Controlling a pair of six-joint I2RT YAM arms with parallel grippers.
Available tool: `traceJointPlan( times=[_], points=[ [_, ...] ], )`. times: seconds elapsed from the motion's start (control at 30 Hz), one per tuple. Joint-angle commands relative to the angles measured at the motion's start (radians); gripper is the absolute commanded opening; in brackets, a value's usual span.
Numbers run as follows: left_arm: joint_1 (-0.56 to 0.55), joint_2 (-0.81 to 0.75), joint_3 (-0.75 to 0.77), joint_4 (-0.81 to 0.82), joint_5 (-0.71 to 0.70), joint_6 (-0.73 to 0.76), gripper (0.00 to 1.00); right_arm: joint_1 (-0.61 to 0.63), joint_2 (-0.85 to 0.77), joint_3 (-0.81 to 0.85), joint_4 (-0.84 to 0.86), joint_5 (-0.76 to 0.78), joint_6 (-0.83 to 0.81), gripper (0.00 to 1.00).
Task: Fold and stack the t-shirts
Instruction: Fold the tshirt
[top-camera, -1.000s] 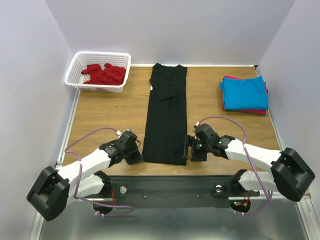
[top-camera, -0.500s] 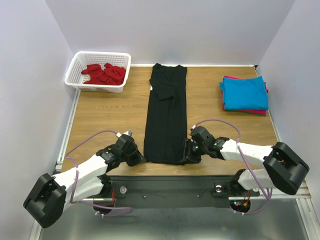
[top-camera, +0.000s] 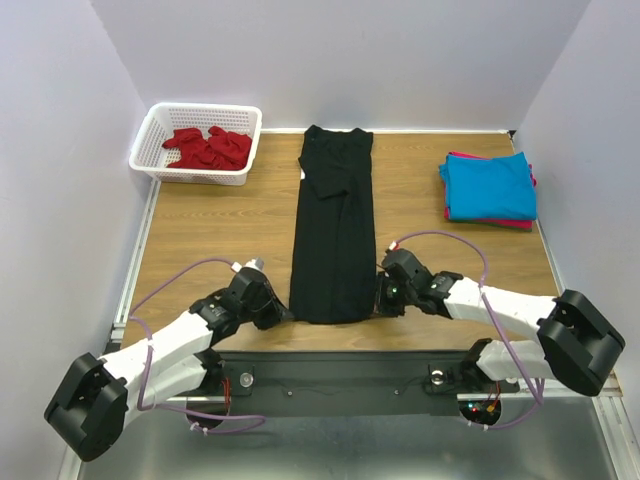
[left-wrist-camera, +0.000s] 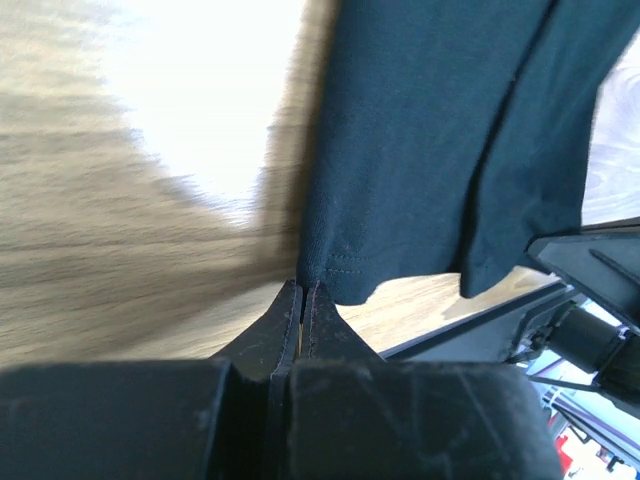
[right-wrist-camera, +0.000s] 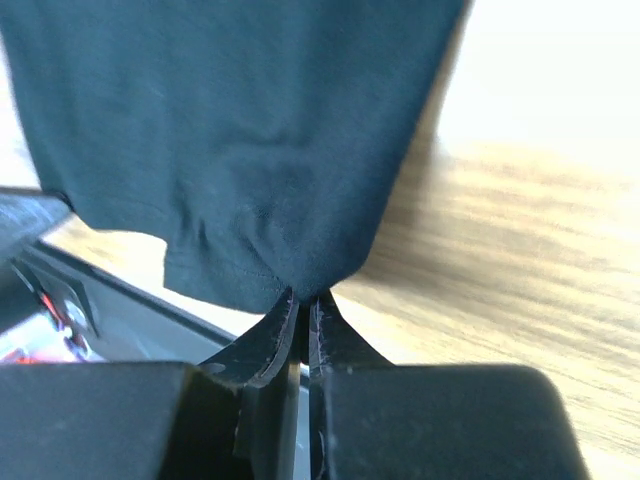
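Observation:
A black t-shirt (top-camera: 335, 230) lies as a long narrow strip down the middle of the table, collar end far, hem near. My left gripper (top-camera: 281, 312) is shut on its near left hem corner (left-wrist-camera: 335, 270). On the other side my right gripper (top-camera: 379, 300) is shut on the near right hem corner (right-wrist-camera: 300, 270), with the cloth bunched between its fingertips. Both corners are slightly lifted off the wood. A folded turquoise-blue t-shirt (top-camera: 488, 185) rests on a red one at the far right. More red t-shirts (top-camera: 208, 147) lie crumpled in the basket.
A white lattice basket (top-camera: 160, 165) stands at the far left corner. The table's near edge and a dark metal rail (top-camera: 340, 375) run just nearer than both grippers. Grey walls close in the table on three sides.
The right gripper has gone from open to shut on the near right hem corner. The near hem has been drawn a little away from the table edge. The left gripper stayed shut.

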Motion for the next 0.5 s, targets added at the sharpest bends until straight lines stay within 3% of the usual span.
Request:
traceJointPlan(
  times=[0.0,0.3,0.47],
  points=[
    [-0.003,0.018,0.089,0.058,-0.039,0.007,0.00,0.006,-0.043,0.094,-0.013,0.154,-0.051,0.01],
    [0.010,0.164,0.296,0.111,-0.140,0.086,0.00,-0.013,0.065,0.302,-0.039,0.306,-0.142,0.00],
    [0.076,0.252,0.375,0.209,-0.136,0.107,0.00,-0.046,0.138,0.400,-0.039,0.436,-0.168,0.00]
  ],
)
